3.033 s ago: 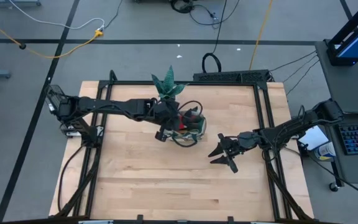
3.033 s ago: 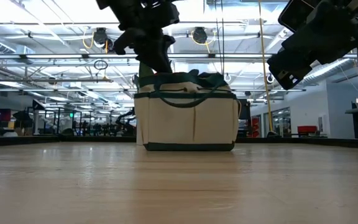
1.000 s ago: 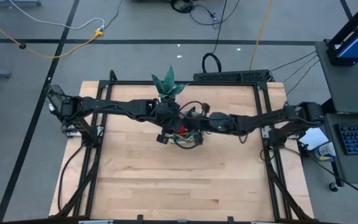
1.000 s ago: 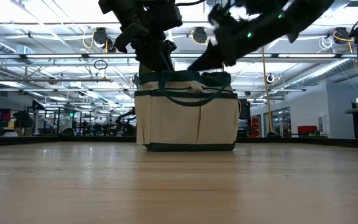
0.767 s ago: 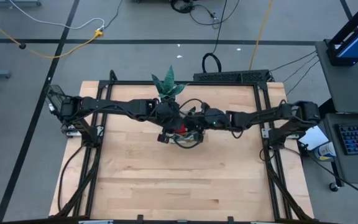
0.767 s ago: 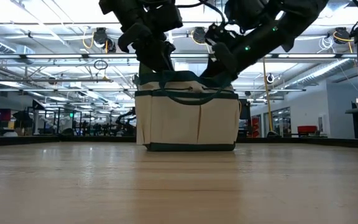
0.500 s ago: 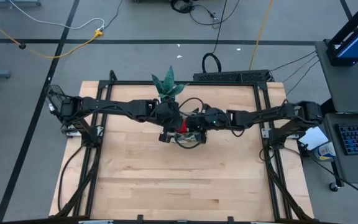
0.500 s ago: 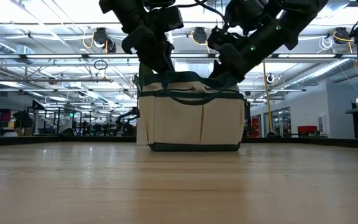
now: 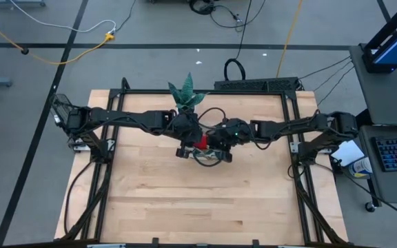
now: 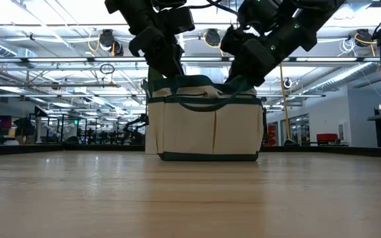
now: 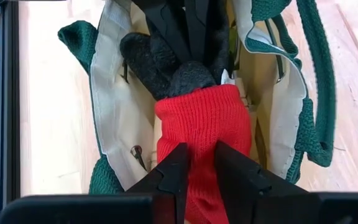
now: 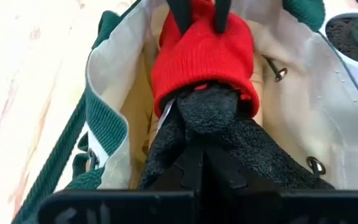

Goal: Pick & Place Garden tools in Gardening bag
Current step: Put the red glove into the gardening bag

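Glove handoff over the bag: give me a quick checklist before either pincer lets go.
1. Left pincer pinching the red cuff of the glove: no, its fingers are apart.
2. Right pincer shut on the glove's black end: ok.
3. Glove hanging inside the gardening bag mouth, between its beige walls: ok.
4. Bag upright on the table: ok.
5. Potted plant clear of both arms: cannot tell, it sits close behind the bag.
6. Room under the glove inside the bag: cannot tell, the glove hides the bottom.

A red-cuffed, black-palmed knit glove [image 11: 201,124] lies stretched inside the open beige fabric tote with green trim [image 11: 107,99].
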